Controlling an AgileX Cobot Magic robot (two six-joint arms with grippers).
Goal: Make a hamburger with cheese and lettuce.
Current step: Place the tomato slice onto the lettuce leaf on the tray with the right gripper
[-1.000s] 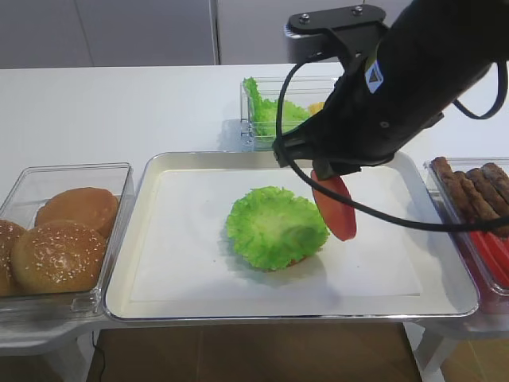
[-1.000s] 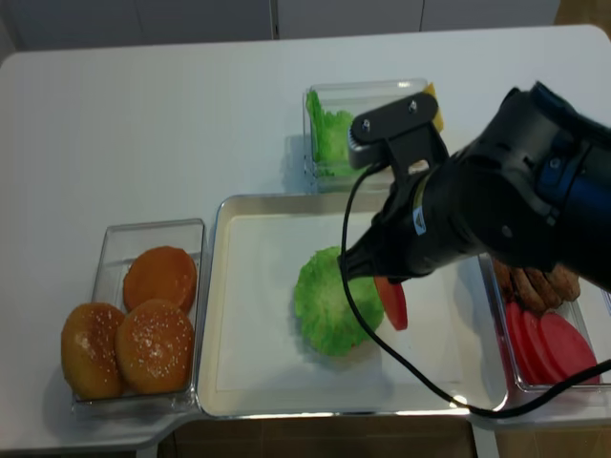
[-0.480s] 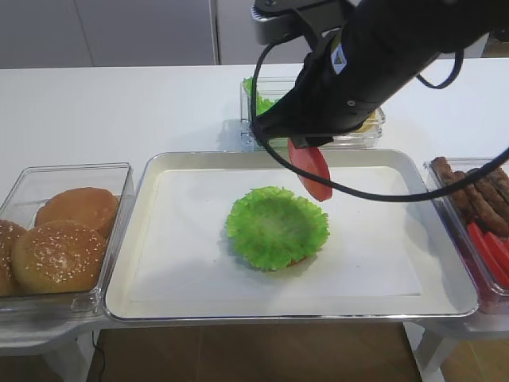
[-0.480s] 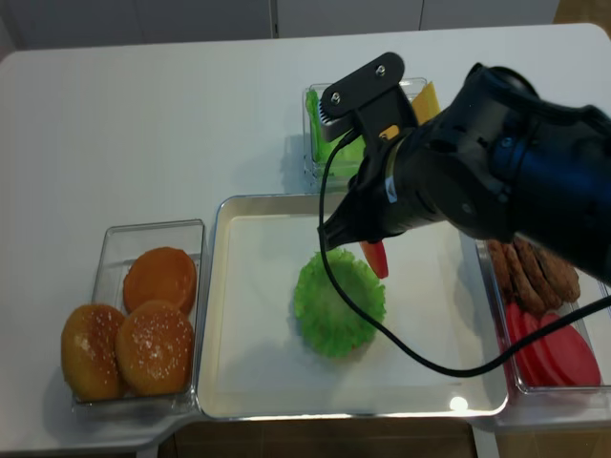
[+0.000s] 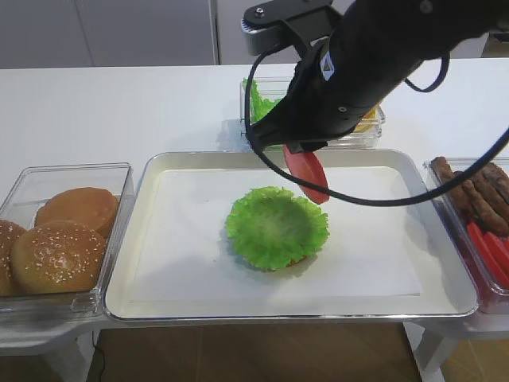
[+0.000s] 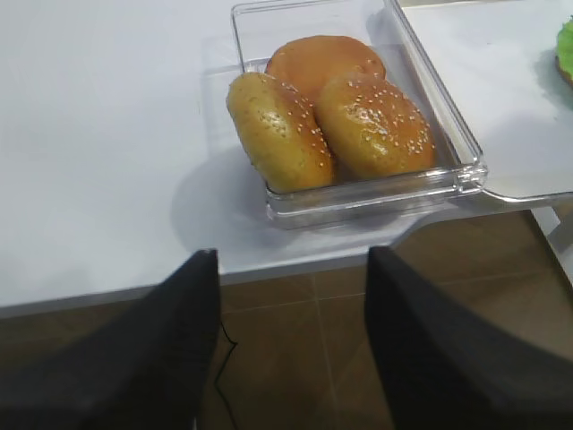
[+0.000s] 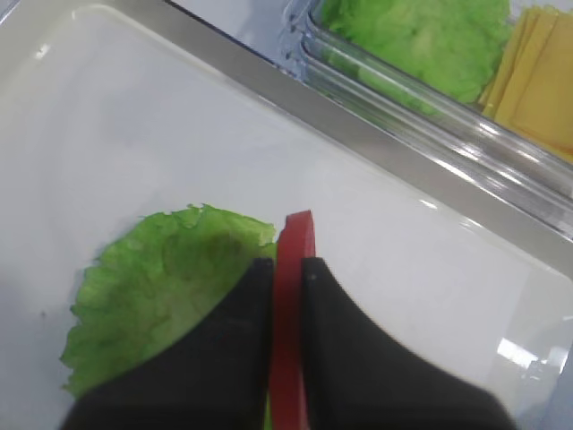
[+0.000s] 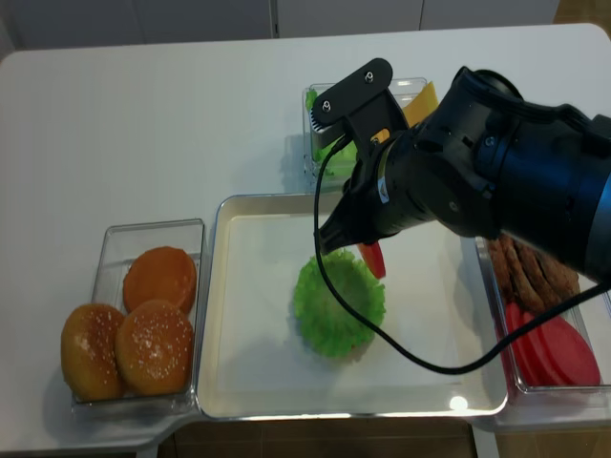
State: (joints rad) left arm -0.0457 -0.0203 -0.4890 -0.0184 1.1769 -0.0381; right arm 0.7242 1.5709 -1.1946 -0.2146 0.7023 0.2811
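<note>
The hamburger (image 5: 277,227) lies mid-tray, a thin brown base under a frilly lettuce leaf (image 7: 170,287). My right gripper (image 7: 287,269) is shut on a red tomato slice (image 5: 308,175), held on edge just above the leaf's far right rim (image 8: 339,303). More lettuce (image 7: 421,36) and yellow cheese slices (image 7: 537,72) sit in a clear box behind the tray. My left gripper (image 6: 294,253) hangs open and empty off the table's front edge, near the bun box.
A clear box of sesame buns (image 5: 60,239) stands left of the metal tray (image 5: 135,278). Another box with brown patties (image 5: 477,187) and red tomato slices (image 8: 549,348) stands on the right. My right arm covers the tray's far right.
My right arm has carried the tomato slice left and toward the back, from beside the leaf's right edge to above its far right rim. The left gripper shows no movement.
</note>
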